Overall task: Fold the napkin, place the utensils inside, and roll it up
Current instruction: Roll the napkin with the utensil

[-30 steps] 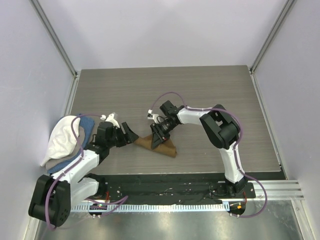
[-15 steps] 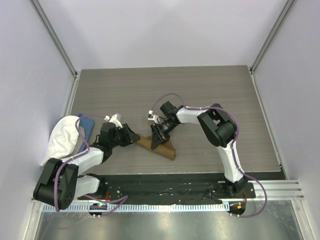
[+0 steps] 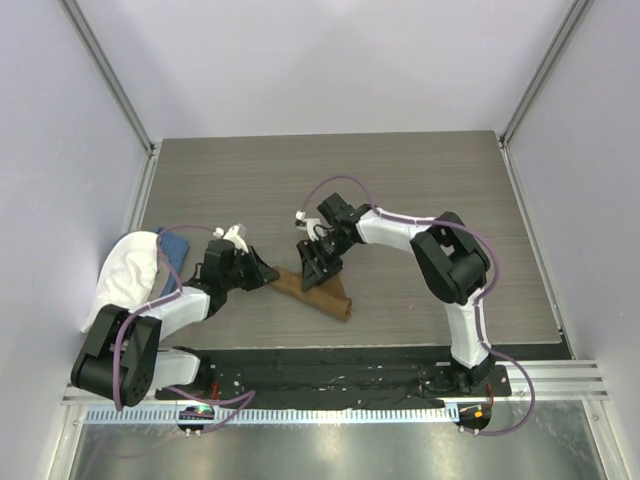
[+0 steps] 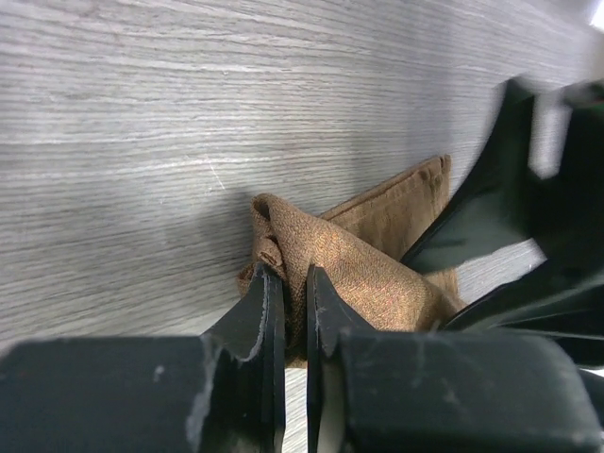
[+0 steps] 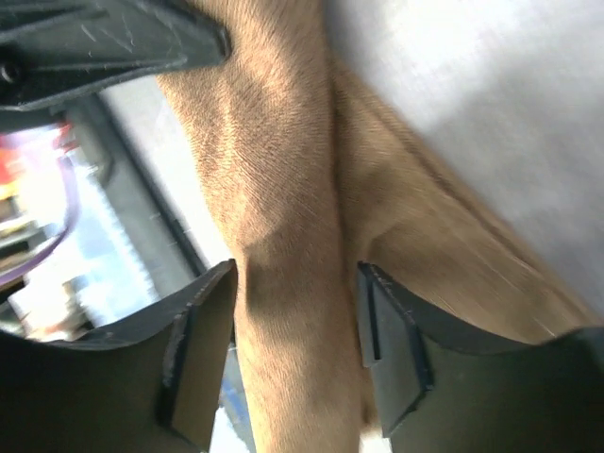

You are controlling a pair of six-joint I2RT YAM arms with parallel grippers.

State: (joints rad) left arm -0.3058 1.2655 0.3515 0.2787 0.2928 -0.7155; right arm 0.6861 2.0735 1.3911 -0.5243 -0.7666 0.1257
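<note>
My left arm had edged further onto the napkin (image 3: 318, 290) mid-worktop; left jaws pinched its bunched end, right jaws straddled the roll, wide. Rolling looked nearly done.

Napkin (image 3: 318, 292) between left hand (image 3: 265, 272) and right hand (image 3: 312, 268), mid-table (image 3: 420, 180).

Probably a lab: white-walled enclosure (image 3: 320, 60), robot arms.
</note>
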